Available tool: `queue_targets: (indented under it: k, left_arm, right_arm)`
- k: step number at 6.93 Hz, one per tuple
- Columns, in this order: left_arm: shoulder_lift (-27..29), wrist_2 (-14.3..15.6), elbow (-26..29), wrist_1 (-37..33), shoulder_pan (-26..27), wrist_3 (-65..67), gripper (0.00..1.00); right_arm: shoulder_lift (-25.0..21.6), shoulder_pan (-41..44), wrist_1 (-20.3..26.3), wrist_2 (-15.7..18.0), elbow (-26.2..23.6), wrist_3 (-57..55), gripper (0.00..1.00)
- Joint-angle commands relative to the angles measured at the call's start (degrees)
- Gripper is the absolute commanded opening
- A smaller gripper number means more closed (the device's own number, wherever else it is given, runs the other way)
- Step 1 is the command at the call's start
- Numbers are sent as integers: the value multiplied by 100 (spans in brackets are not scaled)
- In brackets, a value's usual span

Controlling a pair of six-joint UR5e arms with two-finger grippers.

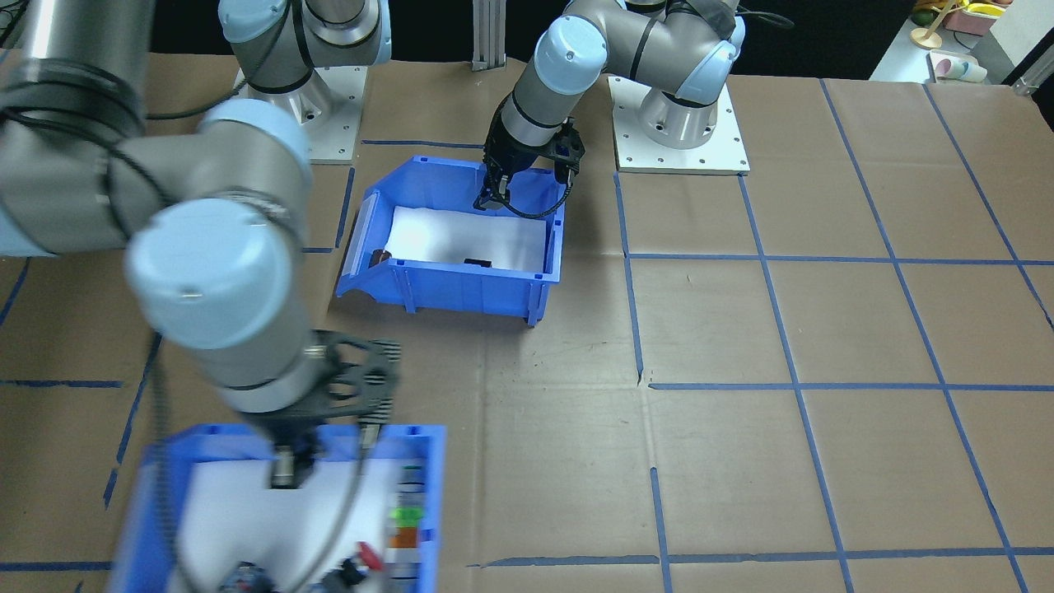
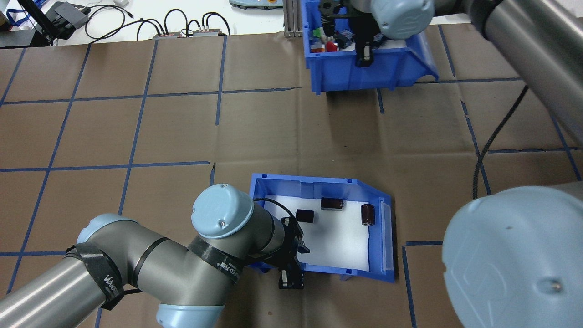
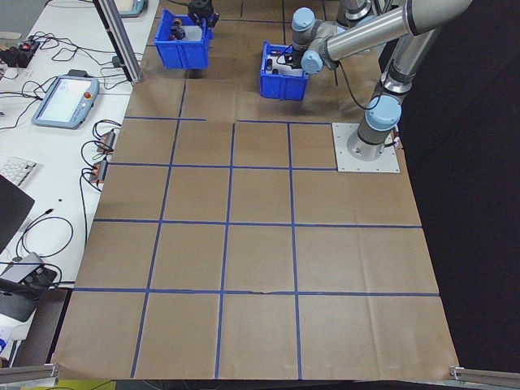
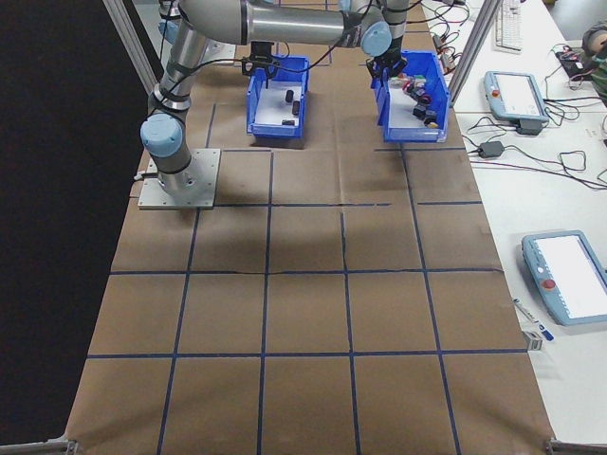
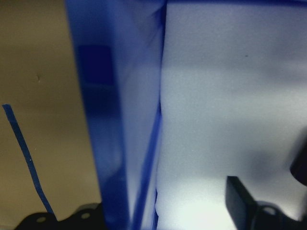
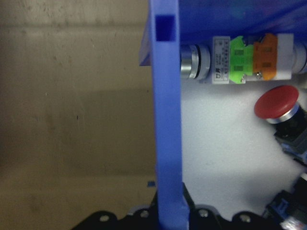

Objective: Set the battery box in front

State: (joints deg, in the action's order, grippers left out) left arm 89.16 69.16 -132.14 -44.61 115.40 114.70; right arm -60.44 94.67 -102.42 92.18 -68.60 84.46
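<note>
While the left tool (image 2: pixel 291 273) straddles the battery box's (image 2: pixel 346 189) near wall, one finger inside and one outside, about to pinch it, that thin one-sided hold could let the box swing or tip forward. Ahead, the right tool (image 2: pixel 364 54) clamps the switch box (image 2: pixel 364 75) wall; they could collide.

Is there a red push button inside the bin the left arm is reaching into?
No. The overhead view shows only three small dark batteries on white foam in that battery box; the red button sits in the other bin.
</note>
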Motion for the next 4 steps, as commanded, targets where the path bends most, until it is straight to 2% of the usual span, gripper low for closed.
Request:
queue_targets:
  k: [1, 2, 3, 4]
  left_arm:
    - [-30, 27, 38, 190, 0, -10, 0]
    - [-100, 157, 91, 198, 0, -9, 0]
    - [-170, 585, 231, 207, -61, -44, 0]
    - [-179, 633, 319, 181, -166, -158, 0]
  right_arm:
    - [-370, -1043, 82, 307, -284, 1138, 0]
    - [-650, -1465, 90, 309, -634, 1709, 0]
    - [-984, -1774, 82, 266, -1090, 2010, 0]
    - [-1474, -1942, 73, 239, -1764, 2074, 0]
